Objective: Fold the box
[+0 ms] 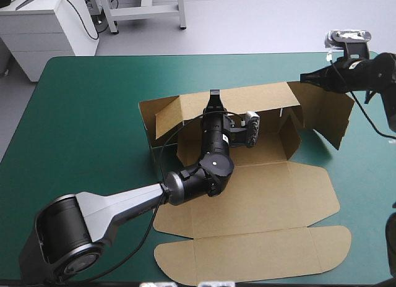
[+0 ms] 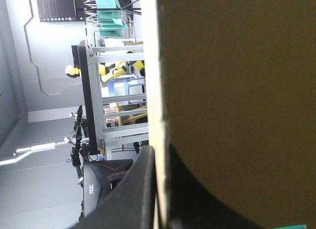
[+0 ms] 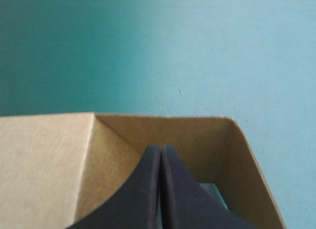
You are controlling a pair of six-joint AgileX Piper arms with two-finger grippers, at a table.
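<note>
Left fingers are clamped on the raised back wall of the brown box. Right fingers are closed and empty by its upright end flap, lid panels lying flat on the bench.

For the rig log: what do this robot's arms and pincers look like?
The left arm has a black base joint, a tapering silver-grey link, then black rounded segments. The right arm is black. The left pincer and right pincer each have two straight, tapering black fingers.
</note>
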